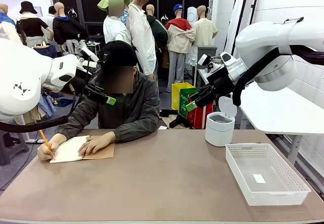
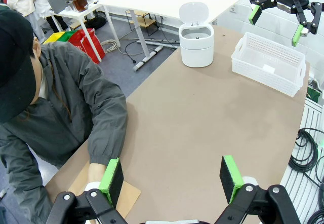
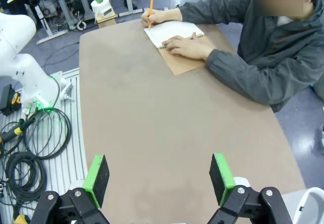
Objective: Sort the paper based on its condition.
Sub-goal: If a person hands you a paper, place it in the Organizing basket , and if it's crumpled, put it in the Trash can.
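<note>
Paper [image 1: 68, 150] is seen as the open page of a notebook [image 1: 105, 154], written on by a person's hand [image 1: 46, 152], well apart from the white basket [image 1: 277, 196]. Left pincer [image 2: 169, 176] and right pincer [image 3: 159, 176] are held wide open and empty above the desk [image 1: 167, 183].

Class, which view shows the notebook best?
Right wrist view: the notebook lies open, page and brown cover clear from above. Front view shows it flatter, at an angle; left wrist view, a cover corner.

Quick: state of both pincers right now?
Left pincer: open, empty.
Right pincer: open, empty.
</note>
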Controlling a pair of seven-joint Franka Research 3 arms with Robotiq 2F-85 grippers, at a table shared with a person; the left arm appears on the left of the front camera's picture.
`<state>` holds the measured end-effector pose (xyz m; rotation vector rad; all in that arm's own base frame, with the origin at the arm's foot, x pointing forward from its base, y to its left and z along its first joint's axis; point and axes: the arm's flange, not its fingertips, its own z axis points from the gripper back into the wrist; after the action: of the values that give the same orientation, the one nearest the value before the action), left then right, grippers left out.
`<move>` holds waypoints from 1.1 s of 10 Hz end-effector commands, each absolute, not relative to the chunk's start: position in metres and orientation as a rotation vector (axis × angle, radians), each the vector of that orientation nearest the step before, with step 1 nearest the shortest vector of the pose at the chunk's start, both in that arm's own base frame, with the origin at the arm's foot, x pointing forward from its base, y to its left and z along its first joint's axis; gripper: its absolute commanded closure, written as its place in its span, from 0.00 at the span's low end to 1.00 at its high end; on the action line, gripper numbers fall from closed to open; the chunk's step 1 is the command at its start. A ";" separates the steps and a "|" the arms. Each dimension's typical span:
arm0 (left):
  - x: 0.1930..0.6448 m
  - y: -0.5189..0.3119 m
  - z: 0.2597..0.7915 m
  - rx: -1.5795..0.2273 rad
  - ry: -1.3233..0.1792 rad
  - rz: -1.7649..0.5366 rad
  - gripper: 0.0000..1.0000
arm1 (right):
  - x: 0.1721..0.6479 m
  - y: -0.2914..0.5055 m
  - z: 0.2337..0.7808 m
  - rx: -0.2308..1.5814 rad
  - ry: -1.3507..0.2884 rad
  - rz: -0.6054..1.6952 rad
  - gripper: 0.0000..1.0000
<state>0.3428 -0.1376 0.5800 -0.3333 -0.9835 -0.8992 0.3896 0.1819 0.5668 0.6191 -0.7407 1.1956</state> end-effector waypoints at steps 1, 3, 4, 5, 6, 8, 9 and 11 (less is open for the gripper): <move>0.344 -0.137 0.579 -0.331 -0.981 -0.911 0.00 | 0.390 0.183 0.568 0.623 -0.742 1.188 0.00; 0.344 -0.137 0.579 -0.331 -0.981 -0.911 0.00 | 0.390 0.183 0.568 0.623 -0.742 1.188 0.00; 0.344 -0.137 0.579 -0.331 -0.981 -0.911 0.00 | 0.390 0.183 0.568 0.623 -0.742 1.188 0.00; 0.344 -0.137 0.579 -0.331 -0.981 -0.911 0.00 | 0.390 0.183 0.568 0.623 -0.742 1.188 0.00; 0.344 -0.137 0.579 -0.331 -0.981 -0.911 0.00 | 0.390 0.183 0.568 0.623 -0.742 1.188 0.00; 0.344 -0.137 0.579 -0.331 -0.981 -0.911 0.00 | 0.390 0.183 0.568 0.623 -0.742 1.188 0.00; 0.344 -0.137 0.579 -0.331 -0.981 -0.911 0.00 | 0.390 0.183 0.568 0.623 -0.742 1.188 0.00; 0.344 -0.137 0.579 -0.331 -0.981 -0.911 0.00 | 0.390 0.183 0.568 0.623 -0.742 1.188 0.00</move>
<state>0.3428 -0.1376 0.5800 -0.3333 -0.9835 -0.8992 0.3896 0.1819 0.5668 0.6191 -0.7407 1.1956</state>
